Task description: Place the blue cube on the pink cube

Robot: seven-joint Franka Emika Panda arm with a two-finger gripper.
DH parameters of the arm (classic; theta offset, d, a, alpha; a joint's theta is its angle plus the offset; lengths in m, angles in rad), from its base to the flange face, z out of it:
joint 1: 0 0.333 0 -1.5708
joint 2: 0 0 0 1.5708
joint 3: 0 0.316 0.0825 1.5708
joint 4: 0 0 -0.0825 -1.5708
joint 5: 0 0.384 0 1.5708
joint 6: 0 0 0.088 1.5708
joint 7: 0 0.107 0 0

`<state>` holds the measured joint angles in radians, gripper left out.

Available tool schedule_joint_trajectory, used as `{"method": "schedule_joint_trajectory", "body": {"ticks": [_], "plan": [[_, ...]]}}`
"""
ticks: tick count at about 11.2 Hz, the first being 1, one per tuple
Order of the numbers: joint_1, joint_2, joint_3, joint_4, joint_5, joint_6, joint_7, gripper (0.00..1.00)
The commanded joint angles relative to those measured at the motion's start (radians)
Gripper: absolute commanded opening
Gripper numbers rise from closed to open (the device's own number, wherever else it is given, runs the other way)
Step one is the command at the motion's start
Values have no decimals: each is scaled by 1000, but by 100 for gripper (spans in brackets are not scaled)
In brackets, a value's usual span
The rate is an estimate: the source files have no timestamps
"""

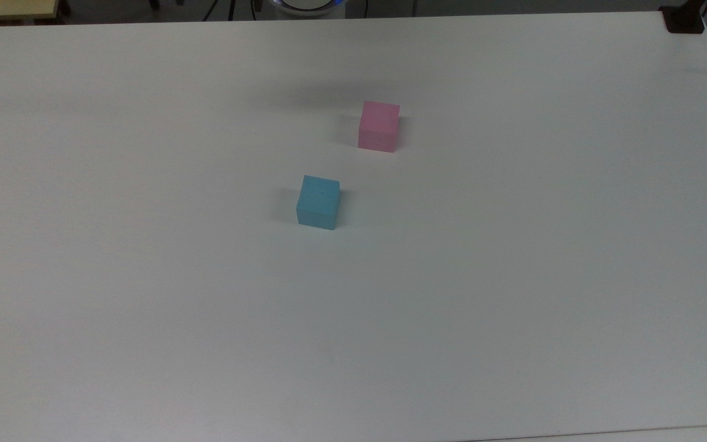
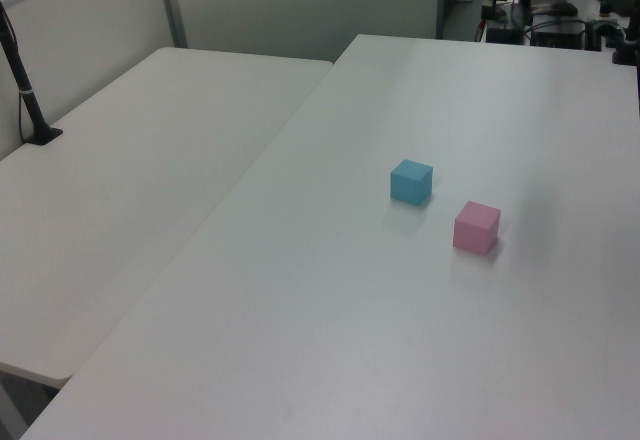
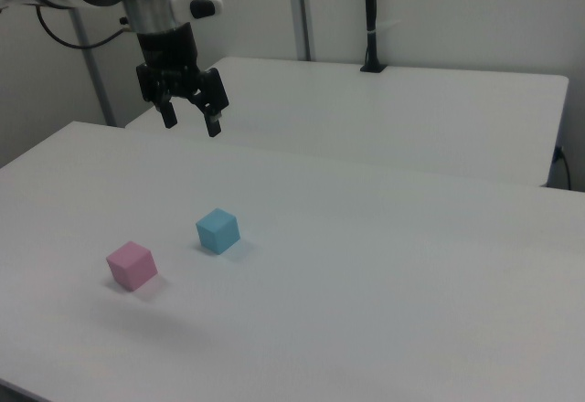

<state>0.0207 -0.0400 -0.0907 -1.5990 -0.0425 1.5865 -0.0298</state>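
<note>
With fingers spread, the gripper (image 3: pixel 189 120) hangs well above the blue cube (image 3: pixel 218 230), which sits near the pink cube (image 3: pixel 131 266); an off-centre descent could knock it away.

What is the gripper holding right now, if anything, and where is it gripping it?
Nothing. The gripper hangs open and empty above the table. The blue cube and the pink cube both rest on the table, apart from each other.
</note>
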Motion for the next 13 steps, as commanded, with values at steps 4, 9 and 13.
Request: {"method": "schedule_joint_trajectory", "body": {"ticks": [4,9,13], "plan": [[13,-9,-7,-19,10,15,-13,100],[15,112,6,-10,-59,23,-82,100],[48,208,6,-31,-34,91,-47,98]]}}
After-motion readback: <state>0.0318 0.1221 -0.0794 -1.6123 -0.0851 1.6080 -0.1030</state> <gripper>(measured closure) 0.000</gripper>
